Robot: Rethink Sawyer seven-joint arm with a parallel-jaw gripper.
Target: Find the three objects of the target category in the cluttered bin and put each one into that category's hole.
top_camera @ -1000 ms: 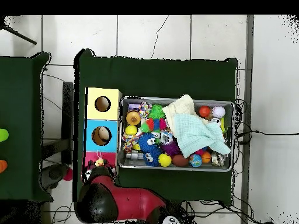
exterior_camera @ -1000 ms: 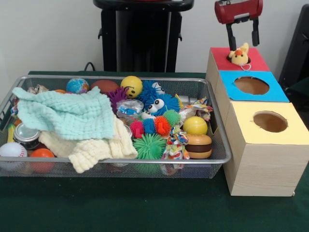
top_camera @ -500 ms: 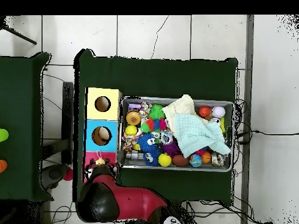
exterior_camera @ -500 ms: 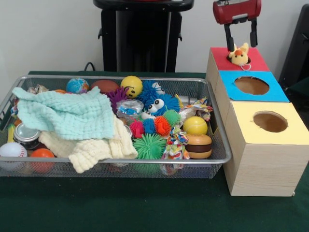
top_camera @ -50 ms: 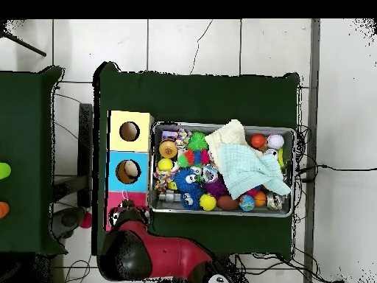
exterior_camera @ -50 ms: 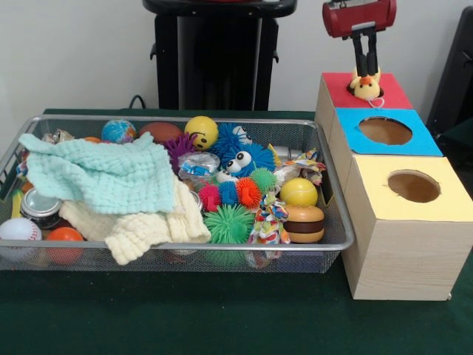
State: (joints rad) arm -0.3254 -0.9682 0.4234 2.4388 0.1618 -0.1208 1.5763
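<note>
Wood-grain boxes [exterior_camera @ -50 ms: 399, 251] are ranged beside the wire mesh bin [exterior_camera @ -50 ms: 170, 251] so that sorted things can be dropped straight through their coloured tops: the yellow-topped hole [exterior_camera @ -50 ms: 414, 186] lies nearest, the blue-topped hole [exterior_camera @ -50 ms: 385, 131] behind it, and the red top [exterior_camera @ -50 ms: 336, 89] farthest back. Within the bin, a mint-green cloth [exterior_camera @ -50 ms: 100, 174] and a cream cloth [exterior_camera @ -50 ms: 140, 225] are draped over one half and probably hide further objects, while spiky rubber balls [exterior_camera @ -50 ms: 229, 222], a toy burger [exterior_camera @ -50 ms: 304, 223], a yellow ball [exterior_camera @ -50 ms: 298, 191] and a blue googly-eyed toy [exterior_camera @ -50 ms: 240, 161] are left exposed in the other half. On the red top, a small yellow plush animal [exterior_camera @ -50 ms: 366, 86] is seen sitting in the hole's mouth, not yet dropped through. Directly above it the gripper [exterior_camera @ -50 ms: 367, 55] is held with its fingers drawn close together, apparently grasping nothing; contact with the plush's ears cannot be confirmed.
</note>
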